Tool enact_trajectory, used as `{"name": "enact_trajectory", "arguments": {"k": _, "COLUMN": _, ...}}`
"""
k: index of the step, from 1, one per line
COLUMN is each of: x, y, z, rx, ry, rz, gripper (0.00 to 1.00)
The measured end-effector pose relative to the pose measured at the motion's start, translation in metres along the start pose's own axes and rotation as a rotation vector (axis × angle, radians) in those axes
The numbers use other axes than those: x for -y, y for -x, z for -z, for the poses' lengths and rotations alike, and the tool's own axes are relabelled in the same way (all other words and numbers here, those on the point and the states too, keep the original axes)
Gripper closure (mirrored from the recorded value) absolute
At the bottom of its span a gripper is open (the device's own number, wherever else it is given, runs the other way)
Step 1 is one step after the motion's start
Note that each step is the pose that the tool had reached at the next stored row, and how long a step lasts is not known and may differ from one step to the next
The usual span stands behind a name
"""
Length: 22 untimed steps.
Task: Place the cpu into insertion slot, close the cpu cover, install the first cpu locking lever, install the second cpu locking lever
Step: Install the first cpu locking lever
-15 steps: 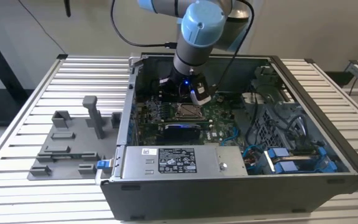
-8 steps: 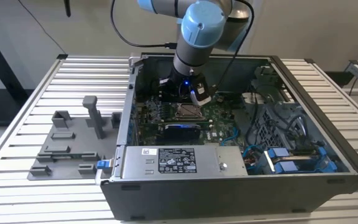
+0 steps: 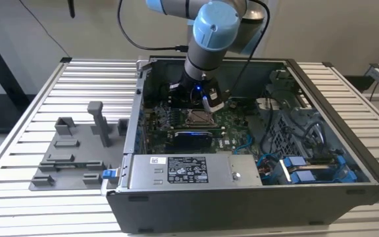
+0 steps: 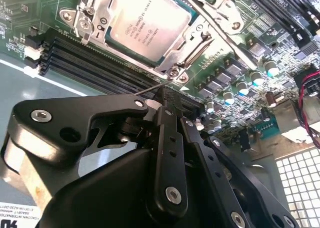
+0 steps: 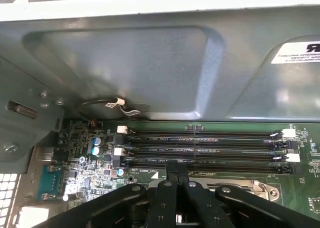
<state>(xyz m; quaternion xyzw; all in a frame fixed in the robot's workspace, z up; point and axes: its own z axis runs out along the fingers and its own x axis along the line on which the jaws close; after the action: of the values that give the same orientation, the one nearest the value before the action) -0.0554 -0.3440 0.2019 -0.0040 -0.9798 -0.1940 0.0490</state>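
cpu (image 4: pixel 145 25) seated under closed cover (image 4: pixel 95 10) | hand (image 4: pixel 167 93) pressed together, tip on lever (image 4: pixel 142 91) beside cpu | likely latching it

Soft even light, shadowed case (image 3: pixel 242 202) interior, glare on cpu (image 4: pixel 145 25).

Exterior view sits high and well back, looking down into the open computer case (image 3: pixel 255 192), the arm (image 3: pixel 209 29) upper centre of frame. Both wrist views ride in close over the motherboard (image 4: pixel 215 62), peering past the gripper (image 4: pixel 167 93), and both catch the black memory slots (image 5: pixel 200 148) from opposite sides.
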Motion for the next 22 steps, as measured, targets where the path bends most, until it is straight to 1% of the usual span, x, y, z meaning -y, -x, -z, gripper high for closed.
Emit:
{"name": "enact_trajectory", "arguments": {"k": 18, "x": 0.0006, "y": 0.0106, "z": -0.0012, "rx": 0.0003, "ry": -0.0002, "rz": -0.001, "gripper": 0.89}}
{"name": "enact_trajectory", "arguments": {"k": 22, "x": 0.0007, "y": 0.0139, "z": -0.0015, "rx": 0.0002, "ry": -0.0001, "rz": -0.001, "gripper": 0.89}}
